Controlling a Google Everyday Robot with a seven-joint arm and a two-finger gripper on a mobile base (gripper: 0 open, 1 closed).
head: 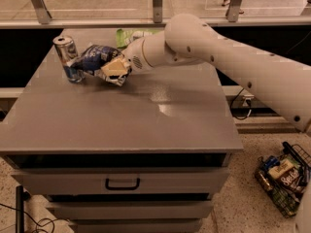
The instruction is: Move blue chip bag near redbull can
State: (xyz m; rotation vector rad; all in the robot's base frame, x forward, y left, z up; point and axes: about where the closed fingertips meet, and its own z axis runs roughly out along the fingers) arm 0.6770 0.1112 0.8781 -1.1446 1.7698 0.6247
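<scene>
The redbull can (67, 57) stands upright at the back left of the grey cabinet top (121, 115). The crinkled blue chip bag (95, 61) lies right beside it, its left end touching or overlapping the can. My gripper (116, 69) is at the bag's right end, opening to let go of the blue chip bag, with the white arm (218, 57) reaching in from the right. A green chip bag (131, 35) lies behind the arm near the back edge, partly hidden.
The cabinet has drawers with a handle (122, 183) at the front. A wire basket of snacks (284, 181) sits on the floor at right. A railing with posts (156, 4) runs behind the cabinet.
</scene>
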